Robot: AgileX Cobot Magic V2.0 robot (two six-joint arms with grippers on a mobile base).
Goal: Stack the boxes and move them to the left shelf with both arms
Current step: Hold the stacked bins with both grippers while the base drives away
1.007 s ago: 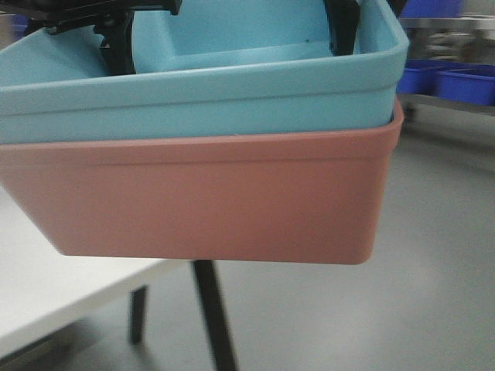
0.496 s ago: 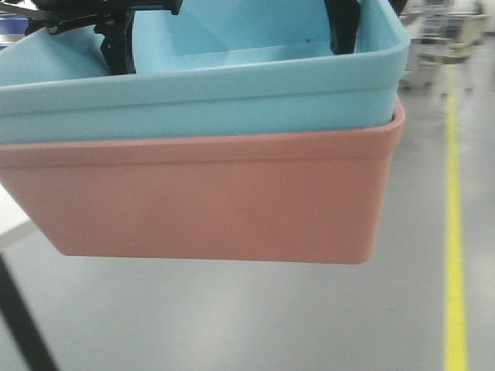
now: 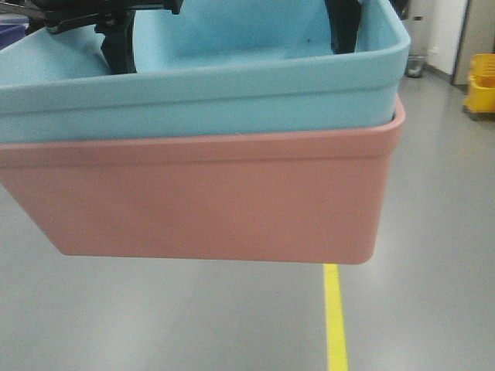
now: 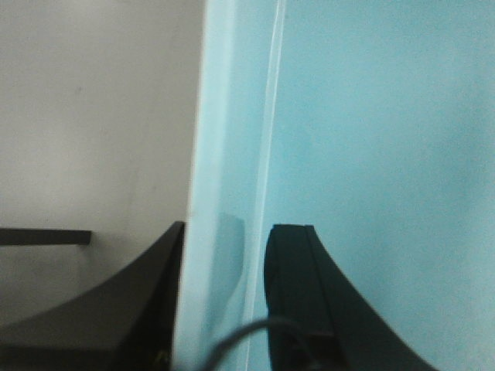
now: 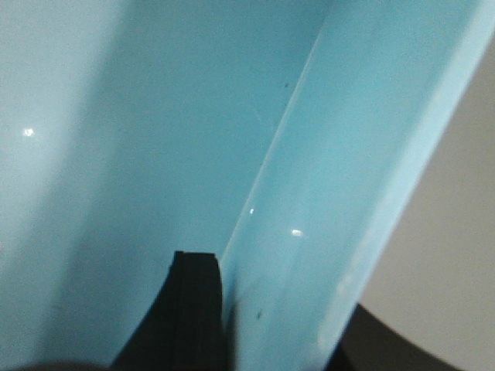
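Carrying light blue box point(image 3: 232, 93) nested in salmon pink box point(image 3: 216, 201), aloft ahead at 12 o'clock. Pinching blue end walls: left gripper point(image 4: 220, 294) at 9, right gripper point(image 5: 278, 332) at 3. Swung round lately, now facing floor point(image 3: 155, 325) and yellow line point(image 3: 334, 325); no left shelf visible, likely more turning.

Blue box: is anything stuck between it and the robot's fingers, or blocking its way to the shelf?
Nothing visible. The left gripper and right gripper each pinch the wall of the blue box directly between their fingers, with the pink box nested underneath. The shelf is out of view; ahead lies open floor with a yellow line.
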